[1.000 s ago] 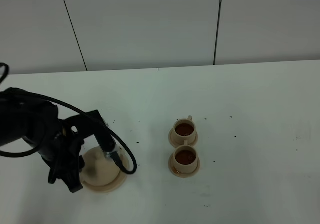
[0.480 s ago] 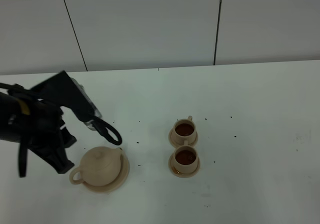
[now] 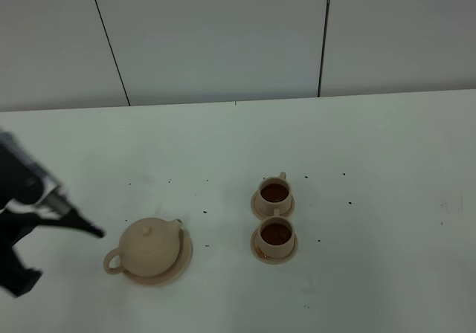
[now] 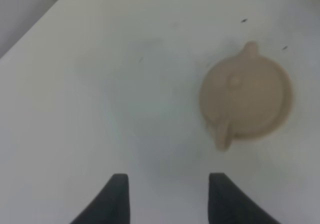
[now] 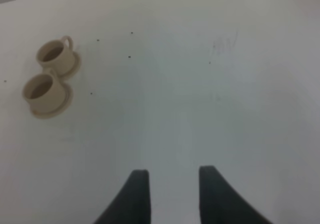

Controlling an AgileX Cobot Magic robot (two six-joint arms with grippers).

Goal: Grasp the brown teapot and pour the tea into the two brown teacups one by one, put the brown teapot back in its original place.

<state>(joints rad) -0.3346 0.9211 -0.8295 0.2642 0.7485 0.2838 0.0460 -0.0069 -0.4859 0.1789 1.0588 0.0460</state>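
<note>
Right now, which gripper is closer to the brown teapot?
The left gripper. It is moving up and away, open, from the brown teapot on the handle side. The right gripper is out past the two brown teacups, well away from the pot.

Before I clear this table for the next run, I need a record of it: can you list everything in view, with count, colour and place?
teapot: one, light tan, lid on, sitting on its saucer at the front left of the table.
saucer under the teapot: one, light tan, front left.
teacups: two, light tan, near the table's middle, one behind the other, the far cup and the near cup, both holding dark tea.
cup saucers: two, light tan, one under each cup.
table: one, white, with small dark specks.
wall panels: white with dark seams, behind the table.
left claw: black, open, empty, apart from the teapot.
right claw: black, open, empty, above bare table.
</note>
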